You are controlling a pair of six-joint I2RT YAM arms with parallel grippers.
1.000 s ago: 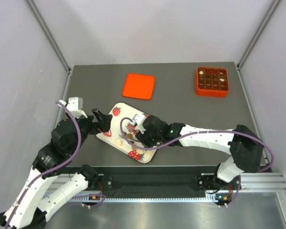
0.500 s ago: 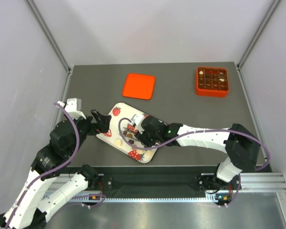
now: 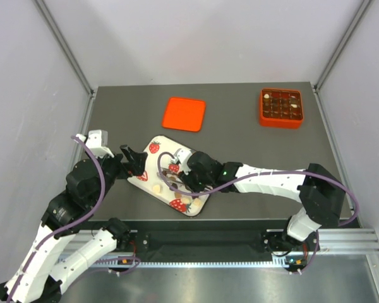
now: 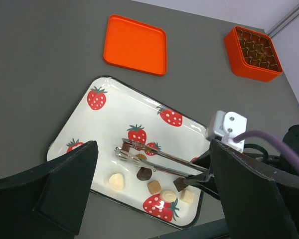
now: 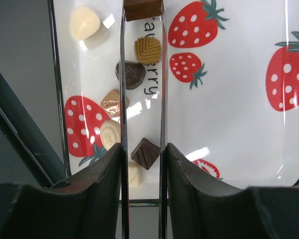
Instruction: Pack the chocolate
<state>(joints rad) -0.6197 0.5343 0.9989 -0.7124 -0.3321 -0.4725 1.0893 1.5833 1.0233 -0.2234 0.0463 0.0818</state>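
Note:
The chocolate lies as several small pieces on the white strawberry tray [image 3: 156, 153]: a cream one [image 4: 116, 181], a dark one [image 4: 144, 173], a light brown square [image 4: 154, 186], and a ribbed one [image 5: 147, 49]. My right gripper [image 3: 192, 177] [image 5: 143, 149] is shut on metal tongs [image 4: 154, 159] [image 5: 163, 74]. The tong tips stand on either side of a dark square piece [image 5: 143, 9] [image 4: 125, 147]. My left gripper [image 3: 134, 163] [image 4: 153, 149] hangs open over the tray's left edge and holds nothing.
An orange box [image 3: 281, 120] [image 4: 249, 73] with a grid of cells, some holding chocolate, stands at the far right. Its flat orange lid [image 3: 184, 113] [image 4: 135, 45] lies behind the tray. The tray's near corner lies close to the table's front edge.
The right gripper has squeezed the tongs narrower, and the tips have closed in on the dark square piece. The left arm has not moved.

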